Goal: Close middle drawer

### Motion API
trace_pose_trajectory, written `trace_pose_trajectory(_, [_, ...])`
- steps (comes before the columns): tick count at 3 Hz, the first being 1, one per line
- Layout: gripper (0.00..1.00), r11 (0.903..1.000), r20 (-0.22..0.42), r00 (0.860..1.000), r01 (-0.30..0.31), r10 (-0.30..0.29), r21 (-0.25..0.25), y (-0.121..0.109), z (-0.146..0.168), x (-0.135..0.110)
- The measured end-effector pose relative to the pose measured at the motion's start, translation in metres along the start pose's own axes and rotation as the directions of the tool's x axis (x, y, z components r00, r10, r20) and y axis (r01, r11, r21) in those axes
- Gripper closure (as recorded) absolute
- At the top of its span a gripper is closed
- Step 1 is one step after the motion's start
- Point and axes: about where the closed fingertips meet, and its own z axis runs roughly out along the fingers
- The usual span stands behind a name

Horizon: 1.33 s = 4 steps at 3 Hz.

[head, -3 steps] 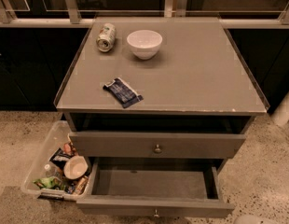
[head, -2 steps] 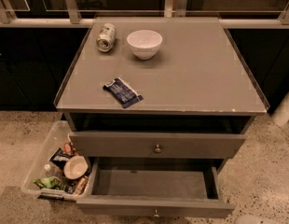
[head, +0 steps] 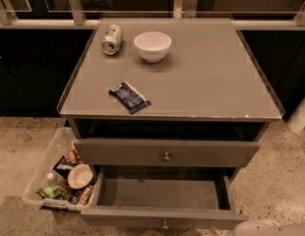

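**Middle drawer standing open, pale gripper shape at the frame's bottom edge**

Camera view: The middle drawer (head: 162, 194) is sitting pulled well out from the grey cabinet (head: 206, 77), its deep box lying bare inside. Its front edge is running along the bottom of the frame, with the small brass knob (head: 165, 224) sitting right at the lower border. Above it, the top drawer (head: 118, 152) is projecting only slightly, leaving a dark gap under the overhanging cabinet top.

The gripper (head: 268, 228) is showing only as a pale rounded shape at the bottom-right edge, just beside the right front corner of the middle drawer. Whether it is spread or closed cannot be told.

On the left, a clear plastic bin (head: 46, 154) holding snack packets is lying on the floor, its right end touching or almost touching the drawer's left side. On the right, speckled floor (head: 285, 181) is lying open beside the drawer, reaching to a white post (head: 301, 113) at the frame edge.

On the cabinet top, a can (head: 112, 39) is lying on its side near the back left, just beside a white bowl (head: 152, 45). A dark packet (head: 130, 97) is resting nearer the front edge, well apart from both.
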Motion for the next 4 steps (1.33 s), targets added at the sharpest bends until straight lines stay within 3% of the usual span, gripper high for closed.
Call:
trace_pose_trajectory(1, [0.0, 0.9977, -0.002, 0.999, -0.036, 0.036, 0.056, -0.034, 0.006, -0.015])
trace_pose_trajectory(2, [0.0, 0.9977, -0.002, 0.999, -0.036, 0.036, 0.056, -0.034, 0.006, -0.015])
trace_pose_trajectory(3, [0.0, 0.9896, 0.034, 0.997, -0.075, 0.071, 0.123, -0.068, 0.0, -0.037])
trace_pose_trajectory(4, [0.0, 0.9896, 0.034, 0.997, -0.075, 0.071, 0.123, -0.067, -0.001, -0.036])
